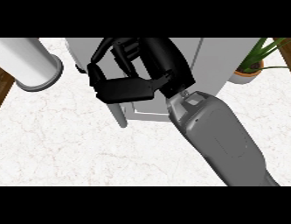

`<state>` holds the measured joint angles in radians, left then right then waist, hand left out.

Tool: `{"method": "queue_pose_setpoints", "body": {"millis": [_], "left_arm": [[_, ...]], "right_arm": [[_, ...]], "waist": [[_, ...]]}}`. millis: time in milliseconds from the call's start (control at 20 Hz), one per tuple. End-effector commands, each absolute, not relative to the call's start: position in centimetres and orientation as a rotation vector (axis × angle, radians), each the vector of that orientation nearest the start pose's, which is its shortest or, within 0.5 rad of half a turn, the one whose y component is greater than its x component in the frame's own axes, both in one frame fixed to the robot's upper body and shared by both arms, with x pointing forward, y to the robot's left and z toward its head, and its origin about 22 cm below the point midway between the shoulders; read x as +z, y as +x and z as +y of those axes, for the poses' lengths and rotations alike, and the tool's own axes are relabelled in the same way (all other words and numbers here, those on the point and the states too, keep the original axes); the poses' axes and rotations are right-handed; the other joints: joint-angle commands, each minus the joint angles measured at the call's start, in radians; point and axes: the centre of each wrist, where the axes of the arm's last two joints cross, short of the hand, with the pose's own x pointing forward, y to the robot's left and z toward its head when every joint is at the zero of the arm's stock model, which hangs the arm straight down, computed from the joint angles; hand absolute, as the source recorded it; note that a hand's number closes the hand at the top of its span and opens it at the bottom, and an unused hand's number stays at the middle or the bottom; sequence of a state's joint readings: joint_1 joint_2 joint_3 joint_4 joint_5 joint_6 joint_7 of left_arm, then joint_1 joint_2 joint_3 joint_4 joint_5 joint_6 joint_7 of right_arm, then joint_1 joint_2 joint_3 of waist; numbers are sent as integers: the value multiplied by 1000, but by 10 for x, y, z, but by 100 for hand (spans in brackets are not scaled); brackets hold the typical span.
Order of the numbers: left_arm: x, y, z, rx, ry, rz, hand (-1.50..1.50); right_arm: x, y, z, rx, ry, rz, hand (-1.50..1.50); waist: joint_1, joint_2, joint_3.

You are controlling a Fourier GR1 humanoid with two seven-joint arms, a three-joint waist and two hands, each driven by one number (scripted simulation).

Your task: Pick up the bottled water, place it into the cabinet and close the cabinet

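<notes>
**Marble counter, bottle out of sight: the risk sat at the cabinet front**

White marble counter [57, 148] filled the near ground, with dark wood showing past its left and right edges. From the lower right the right forearm [219, 140] slanted up and to the left across it. The black right hand [125, 89] hung over the front of the grey cabinet [206, 57]. Whether that hand was open or closed on anything could not be told, because its own bulk hid the answer. The bottle showed nowhere. It may have been behind the hand or already inside the cabinet, and nothing in view settled which. The left hand was out of view.

Just below the hand, a pale upright bar [119, 116], probably the door's edge or handle, stood out from the cabinet's front.

The main danger was probably working blind. If the bottle was in the hand, it could have struck the frame or the bar, since the arm covered the opening. If it already stood inside but near the front, a closing door could have knocked it over or failed to shut. The wrist might also have snagged the bar on its way out.

Farther back, a white cylinder [28, 61] stood beside the cabinet on the left and a potted plant [257, 57] stood on the right. A wide sweep of the arm to either side could have toppled one of them.
</notes>
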<state>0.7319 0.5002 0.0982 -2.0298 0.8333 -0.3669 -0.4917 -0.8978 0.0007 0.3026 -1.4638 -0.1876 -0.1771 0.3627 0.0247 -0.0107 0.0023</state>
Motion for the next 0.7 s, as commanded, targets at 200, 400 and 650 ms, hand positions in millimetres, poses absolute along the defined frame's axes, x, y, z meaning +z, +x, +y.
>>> {"method": "queue_pose_setpoints", "body": {"millis": [200,400,650], "left_arm": [[51,72,361,197,-382,-1898,150],[60,81,358,189,-395,-1918,150],[53,87,353,191,-409,-1909,150]], "right_arm": [[197,374,-47,428,312,-1749,150],[176,381,-53,431,254,-1740,150],[166,386,-61,408,252,-1726,150]], "waist": [[11,20,-3],[17,26,-3],[16,31,-4]]}}
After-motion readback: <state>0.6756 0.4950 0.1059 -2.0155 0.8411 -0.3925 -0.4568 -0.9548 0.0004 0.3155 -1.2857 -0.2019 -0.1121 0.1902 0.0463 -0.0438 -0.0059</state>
